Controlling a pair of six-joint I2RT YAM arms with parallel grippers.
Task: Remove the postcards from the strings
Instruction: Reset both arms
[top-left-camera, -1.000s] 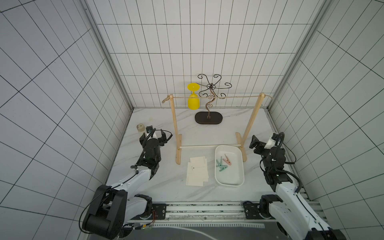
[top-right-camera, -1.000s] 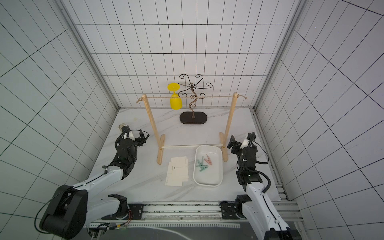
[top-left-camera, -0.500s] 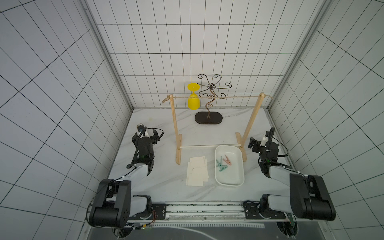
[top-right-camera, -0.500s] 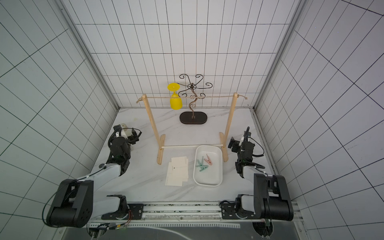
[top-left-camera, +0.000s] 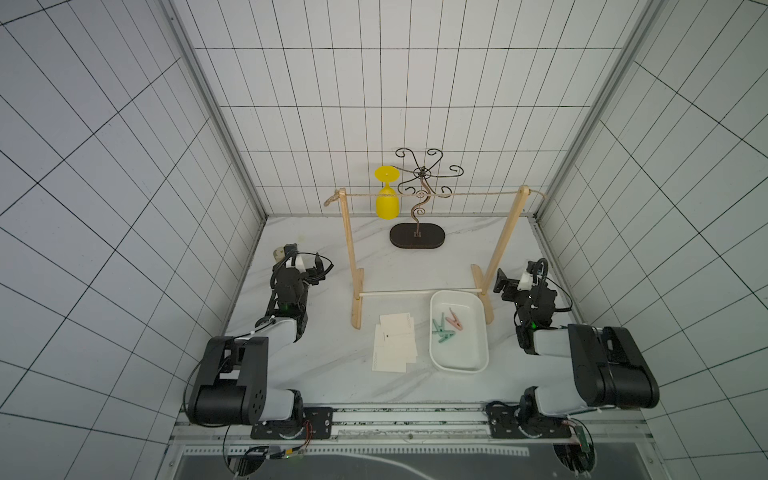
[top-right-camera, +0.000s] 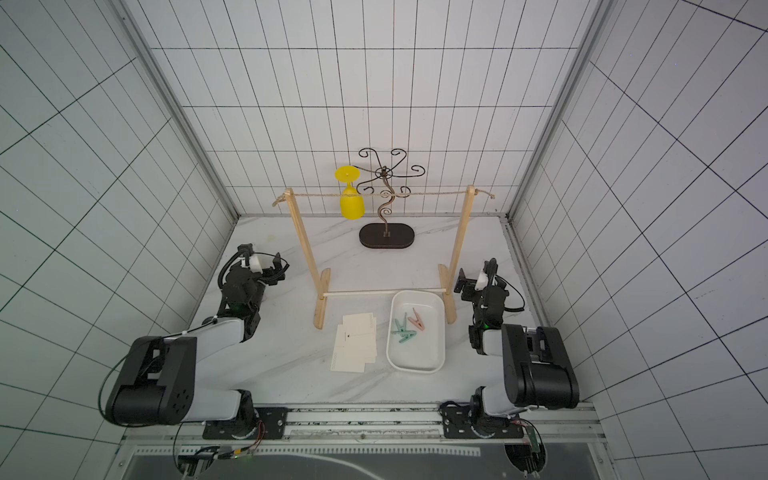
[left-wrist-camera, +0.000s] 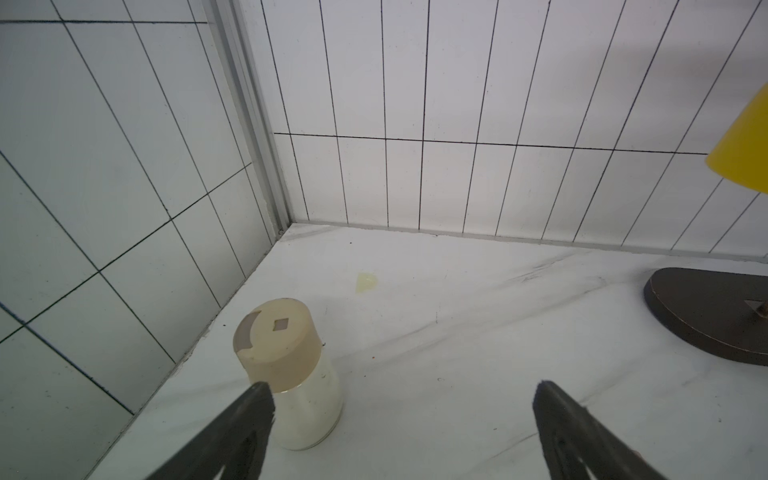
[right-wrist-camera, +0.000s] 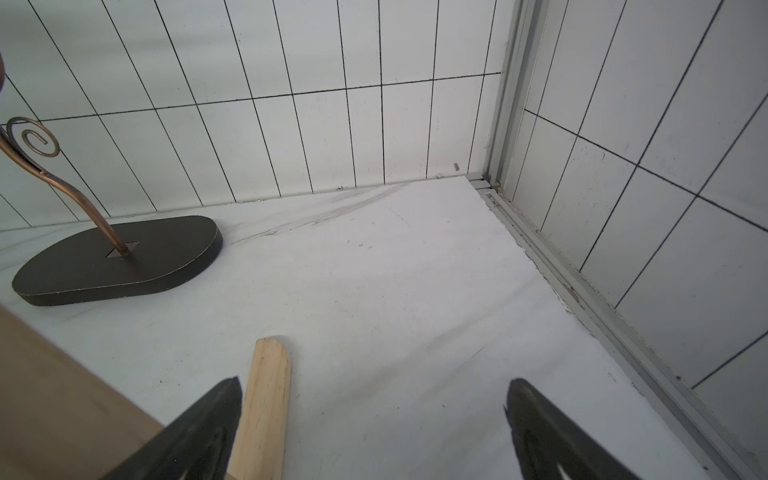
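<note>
Nearest the front edge of the marble tabletop (top-left-camera: 332, 374), the postcards (top-left-camera: 395, 347) lie flat in a loose, overlapping stack, just beside a white tray (top-left-camera: 459, 366) that holds green and pink clothespins (top-left-camera: 446, 330). A little farther back, the left hand (left-wrist-camera: 403, 390) sits low near the side wall, its fingers spread wide with nothing between them. A small cream-capped jar (left-wrist-camera: 291, 361) stands just beside one finger. Across the tabletop, the right hand (right-wrist-camera: 374, 386) is likewise wide open and empty, with the wooden foot (right-wrist-camera: 266, 399) of the rack close to one finger. Between the two arms a thin dowel (top-left-camera: 415, 292) joins the feet of two wooden posts (top-left-camera: 348, 249), and the string (top-left-camera: 432, 194) runs taut between their tops, knotted at each end. Behind the rack stands a curly wire stand (top-left-camera: 417, 237) on a dark oval base, with a yellow goblet (top-left-camera: 387, 205) hanging upside down from one arm, close to the tiled back wall.
</note>
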